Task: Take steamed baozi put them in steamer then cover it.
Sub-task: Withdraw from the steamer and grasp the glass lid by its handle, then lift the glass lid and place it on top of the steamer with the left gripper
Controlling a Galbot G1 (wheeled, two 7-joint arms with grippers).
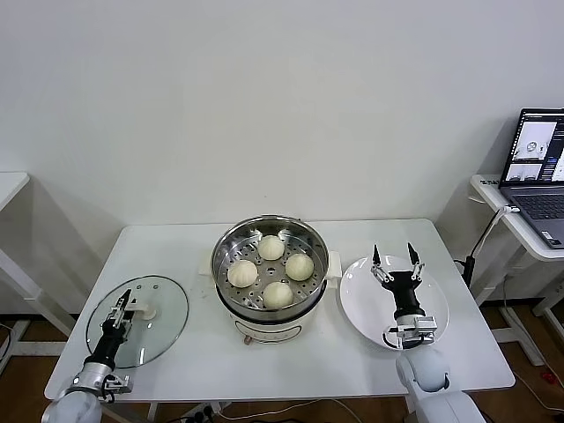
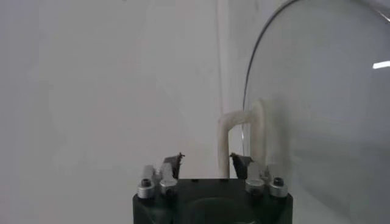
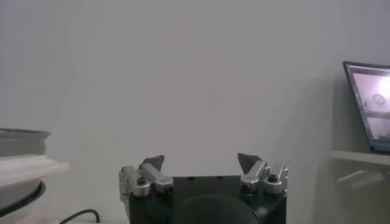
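Observation:
Several cream-white baozi lie on the perforated tray inside the shiny steamer at the table's middle. The glass cover lies flat on the table to the left. My left gripper is down at the cover's white handle. Its jaws are partly drawn in, with one leg of the handle between the fingertips and a gap still showing beside it. My right gripper points forward, open and holding nothing, over the white plate.
The plate sits right of the steamer. A laptop stands on a side desk at the far right, with a cable hanging off it. The steamer's rim shows at the edge of the right wrist view.

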